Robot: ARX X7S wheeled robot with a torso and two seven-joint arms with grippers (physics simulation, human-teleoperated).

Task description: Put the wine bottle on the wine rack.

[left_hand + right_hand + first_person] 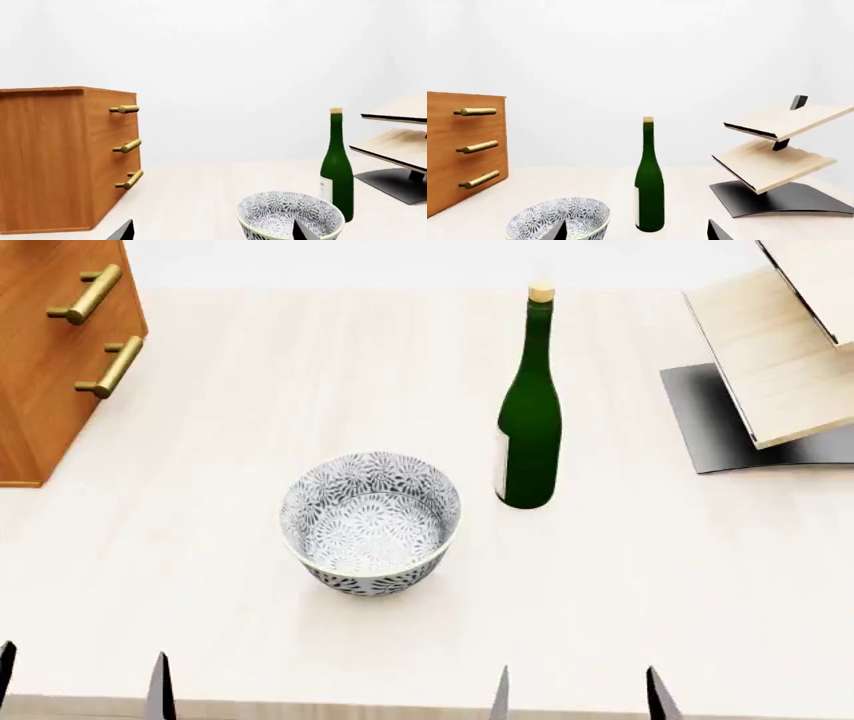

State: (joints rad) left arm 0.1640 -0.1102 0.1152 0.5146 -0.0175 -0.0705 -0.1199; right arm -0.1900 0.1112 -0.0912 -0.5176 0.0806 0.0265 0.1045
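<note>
Standing upright on the pale wood table, the wine bottle sits near the middle, untouched, cork-coloured top up and a pale label low on its side. Just beside it, on the robot's left and a bit nearer, is the patterned bowl, apart from the bottle, not touching. The wine rack is at the far right of the table: slanted light-wood panels over a curved dark grey base, well apart from the bottle, with no bottle on it in any view. A brown drawer cabinet with brass handles stands at the far left, out of the way. Both arms are low at the near table edge; only fingertips show. Left gripper has its fingers spread apart, holding nothing; right gripper likewise spread, holding nothing, and it sits roughly in line with the bottle. The right wrist view looks straight at the bottle with the rack behind it to one side, so the right arm seems the natural one for the grasp. Judgement: task not started, reach phase. The bowl close by could get bumped, and a tall slim bottle may tip if hit high on the neck.
</note>
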